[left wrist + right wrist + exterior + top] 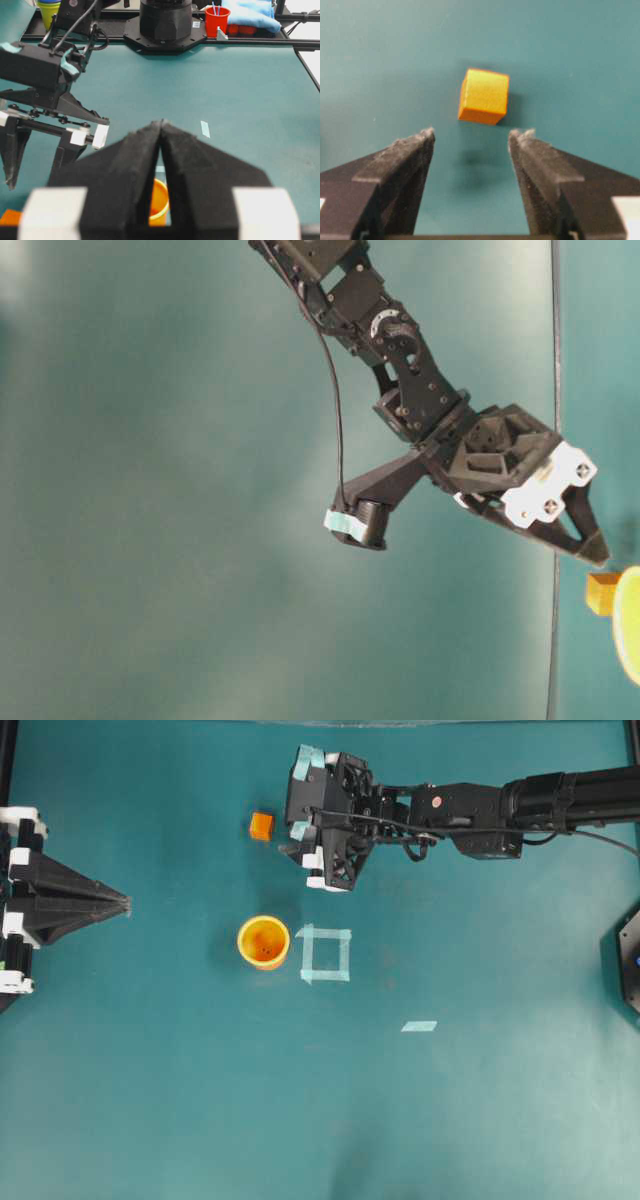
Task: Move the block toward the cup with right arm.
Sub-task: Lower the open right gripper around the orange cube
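From the right wrist view, the right gripper (471, 137) has its jaws spread wide with nothing between them, and the block (484, 96) sits on the table (580, 55) just past the fingertips, roughly centred on the gap but not inside it yet. It's turned a little, so one corner edge faces the camera.

Overhead, same story: the block (261, 825) is just off the tips of the right gripper (298, 842), and the cup (264, 941) stands well apart from it, further down the mat, right beside a tape square (326, 954).

My guess on handling: small rigid cube, looks light, flat matte faces, so it shouldn't squish or slip much (being that light, it'll skid if a fingertip clips it first). I'd close on two opposite side faces, low and centred, maybe squaring up to that slight twist first.

Further off, the left gripper (128, 905) is parked at the left edge of the overhead view with its jaws pressed together, holding nothing. Beyond everything, by the arm base, there's a red cup (217, 20) and a blue cloth (250, 12).
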Robot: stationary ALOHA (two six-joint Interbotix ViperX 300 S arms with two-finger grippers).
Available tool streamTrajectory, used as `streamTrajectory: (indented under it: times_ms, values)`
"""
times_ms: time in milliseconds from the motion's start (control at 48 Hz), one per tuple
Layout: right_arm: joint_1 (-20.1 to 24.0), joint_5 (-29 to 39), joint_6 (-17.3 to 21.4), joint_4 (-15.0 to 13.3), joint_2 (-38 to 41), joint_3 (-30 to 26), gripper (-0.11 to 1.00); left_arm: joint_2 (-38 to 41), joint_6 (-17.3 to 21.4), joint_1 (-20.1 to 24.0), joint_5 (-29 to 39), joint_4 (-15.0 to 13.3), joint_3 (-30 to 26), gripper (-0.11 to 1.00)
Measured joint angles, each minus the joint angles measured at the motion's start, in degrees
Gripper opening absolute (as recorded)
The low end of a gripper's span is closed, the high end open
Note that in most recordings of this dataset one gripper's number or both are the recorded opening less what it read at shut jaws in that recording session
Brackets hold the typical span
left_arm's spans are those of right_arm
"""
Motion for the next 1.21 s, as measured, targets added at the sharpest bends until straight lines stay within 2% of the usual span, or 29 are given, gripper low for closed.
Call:
streamTrajectory:
  times_ms: [312, 645, 1208]
  values:
    - [-0.97, -1.76, 0.18, 0.09, 0.26, -0.88, 0.63, 0.0, 0.0, -0.09, 0.0, 0.0, 0.09, 0.08]
    - [-0.35, -2.99, 0.26, 0.44, 4.31, -3.96, 0.63, 0.09, 0.18, 0.0, 0.0, -0.09, 0.09, 0.08]
    - [-0.7, -3.87, 0.26, 0.44, 5.89, -4.31, 0.63, 0.09, 0.09, 0.0, 0.09, 0.0, 0.09, 0.08]
